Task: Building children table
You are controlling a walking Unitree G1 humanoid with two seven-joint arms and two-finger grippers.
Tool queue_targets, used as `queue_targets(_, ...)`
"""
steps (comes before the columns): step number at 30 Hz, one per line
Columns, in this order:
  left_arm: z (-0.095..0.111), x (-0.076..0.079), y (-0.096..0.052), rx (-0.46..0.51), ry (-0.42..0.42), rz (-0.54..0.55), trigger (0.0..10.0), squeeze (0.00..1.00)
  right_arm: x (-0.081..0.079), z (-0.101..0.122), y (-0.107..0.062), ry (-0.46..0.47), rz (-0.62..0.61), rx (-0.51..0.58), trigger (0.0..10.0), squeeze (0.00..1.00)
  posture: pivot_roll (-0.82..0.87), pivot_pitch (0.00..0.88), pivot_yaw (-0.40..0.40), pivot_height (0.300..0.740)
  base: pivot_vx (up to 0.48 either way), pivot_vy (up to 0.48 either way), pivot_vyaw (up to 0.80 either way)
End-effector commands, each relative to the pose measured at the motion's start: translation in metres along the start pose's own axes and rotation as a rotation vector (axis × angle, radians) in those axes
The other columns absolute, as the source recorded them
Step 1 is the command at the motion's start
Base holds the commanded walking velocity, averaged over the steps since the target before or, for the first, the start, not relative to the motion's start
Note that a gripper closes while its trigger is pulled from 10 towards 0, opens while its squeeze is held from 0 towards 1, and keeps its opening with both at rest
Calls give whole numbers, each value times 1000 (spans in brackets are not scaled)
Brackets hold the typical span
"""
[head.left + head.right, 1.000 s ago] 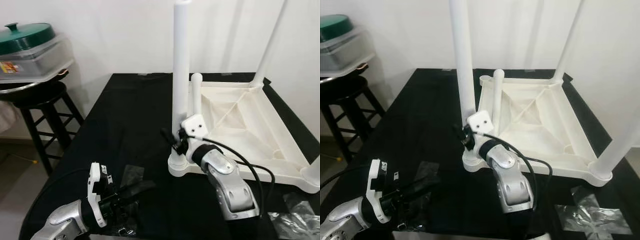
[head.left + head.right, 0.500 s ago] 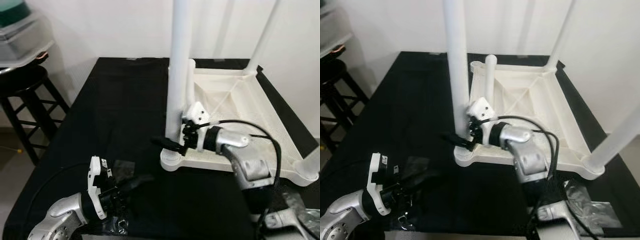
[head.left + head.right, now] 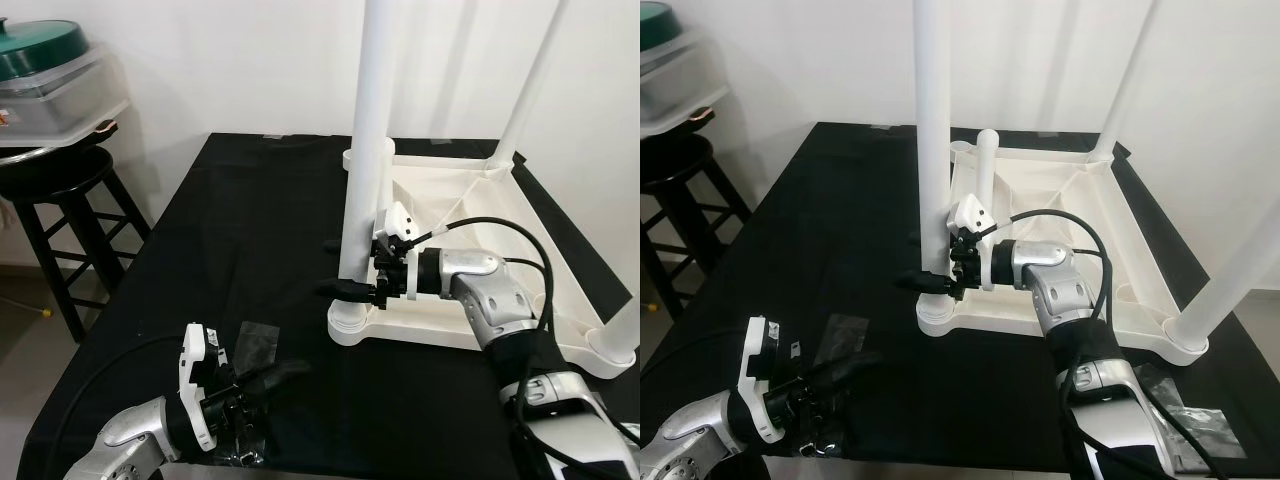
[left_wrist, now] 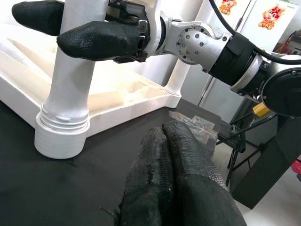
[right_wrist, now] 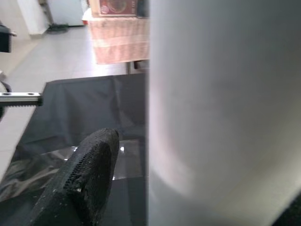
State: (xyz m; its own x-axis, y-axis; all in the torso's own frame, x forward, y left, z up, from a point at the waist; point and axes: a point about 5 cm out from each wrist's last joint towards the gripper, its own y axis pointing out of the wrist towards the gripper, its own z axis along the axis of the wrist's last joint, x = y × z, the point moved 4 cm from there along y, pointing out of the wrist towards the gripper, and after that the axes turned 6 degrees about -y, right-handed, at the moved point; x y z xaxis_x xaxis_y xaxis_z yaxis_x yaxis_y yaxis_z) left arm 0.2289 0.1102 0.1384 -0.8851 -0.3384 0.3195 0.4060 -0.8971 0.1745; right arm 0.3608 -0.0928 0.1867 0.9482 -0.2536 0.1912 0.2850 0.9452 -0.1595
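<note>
A white children's table point(image 3: 470, 215) lies upside down on a black tabletop, its legs pointing up. My right gripper point(image 3: 335, 268) reaches in from the right. It is open around the near-left table leg point(image 3: 365, 150) just above the socket point(image 3: 345, 325), one black finger on each side. In the left wrist view those fingers point(image 4: 99, 40) stand on either side of the leg point(image 4: 70, 89). My left gripper point(image 3: 285, 372) lies low near the front left edge, shut with nothing in it. A shorter white post point(image 3: 985, 170) stands just behind the near-left leg.
A black stool point(image 3: 60, 190) at the left carries a clear container with a green lid point(image 3: 45, 70). Crumpled clear plastic bags lie by my left gripper point(image 3: 255, 345) and at the front right point(image 3: 1185, 425). Two more legs point(image 3: 525, 100) point(image 3: 625, 335) rise on the right.
The camera has shifted. My right forearm swung from in front of the table to its right side, and its fingers now lie level around the leg. The left gripper stayed low and shut.
</note>
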Motion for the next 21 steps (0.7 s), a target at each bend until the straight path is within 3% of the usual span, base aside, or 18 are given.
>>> queue_targets(1,-3,0,1,-7,4,2,10000,0,-1,4,0,-13,13,25,0,0,-4,43,-28,740,0,0,0)
queue_targets(5,-3,0,1,-6,3,1,10000,0,-1,3,-1,-14,7,26,0,0,-9,43,-26,740,0,0,0)
queue_targets(14,-1,0,1,-4,2,0,10000,0,7,0,-5,-22,-133,56,0,0,-19,51,-15,740,0,0,0)
queue_targets(16,-1,0,0,-4,3,0,10000,0,4,-5,0,11,-236,59,0,0,-24,58,-17,740,0,0,0)
queue_targets(20,-1,0,-1,-5,3,1,10000,0,2,-8,1,33,-281,58,0,0,-23,59,-19,740,0,0,0)
queue_targets(21,1,0,-2,-2,0,2,10000,0,-18,-32,21,70,-421,-14,0,0,-44,71,-6,740,0,0,0)
